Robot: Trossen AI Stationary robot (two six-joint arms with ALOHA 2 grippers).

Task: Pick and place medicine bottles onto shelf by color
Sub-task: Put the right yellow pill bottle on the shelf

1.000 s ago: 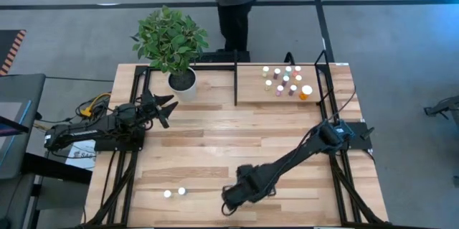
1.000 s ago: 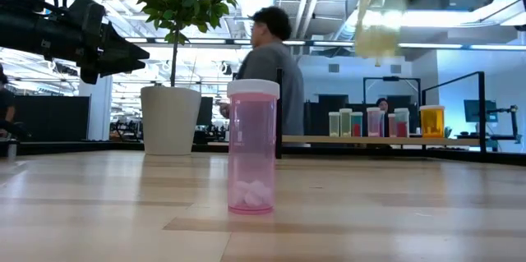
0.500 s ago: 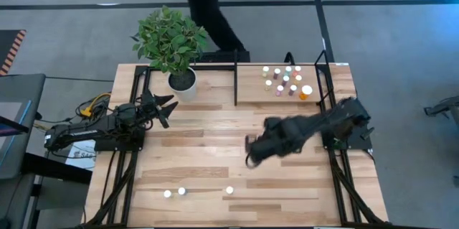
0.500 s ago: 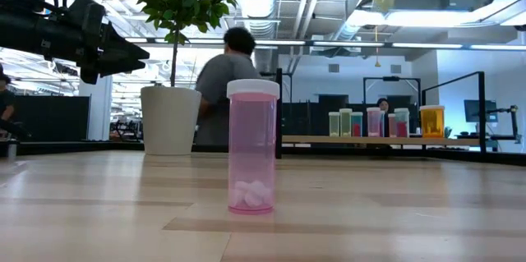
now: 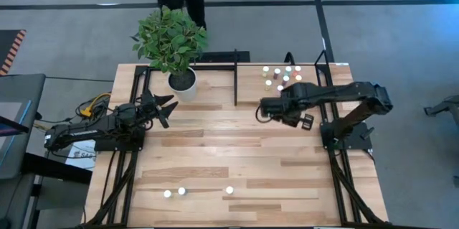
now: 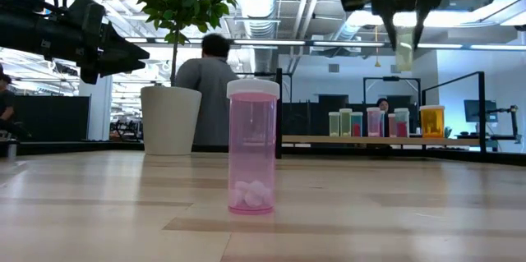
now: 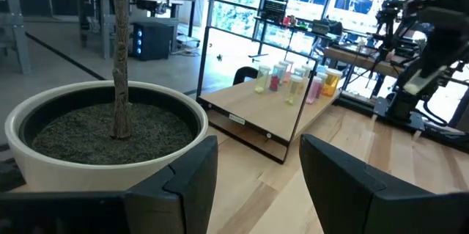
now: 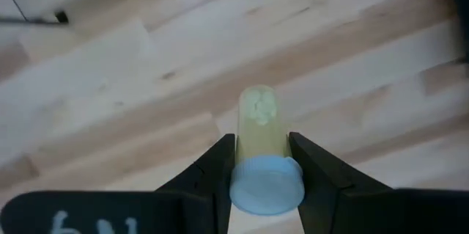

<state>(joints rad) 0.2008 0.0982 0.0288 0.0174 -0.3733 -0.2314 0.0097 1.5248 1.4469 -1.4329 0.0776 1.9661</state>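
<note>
Medicine bottles, small, with round white caps and clear tinted bodies.

Tabletop (image 5: 215,150): one, pale planks, carrying all that follows.

Shelf (image 5: 251,92): one, a light-wood board framed in thin black bars, at the table's far edge.

Potted plant (image 5: 171,39): one, leafy, in a white pot (image 5: 183,82), on the tabletop left of the shelf.

Left gripper (image 5: 163,107): one, fingers spread and empty, hanging over the table's left side near the pot (the left wrist view looks past it at the pot's soil).

Right gripper (image 5: 269,108): one, raised above the table just in front of the shelf, its fingers pressed onto a greenish bottle (image 8: 258,142).

Greenish bottle, held: one, pale yellow-green body, pills visible at its bottom end, cap (image 8: 267,184) between the fingers; in the low view it hangs high over the table.

Bottles on the shelf (image 5: 285,80): a cluster at the right end, partly covered by the right arm from above, so the count cannot be told; the low view shows greenish, pink and one larger orange bottle (image 6: 431,121) in a row.

Bottles on the near tabletop: three, well apart from the shelf, two close together (image 5: 174,192) and one to their right (image 5: 229,190). One is pink (image 6: 252,147), upright, with white pills at its base.
</note>
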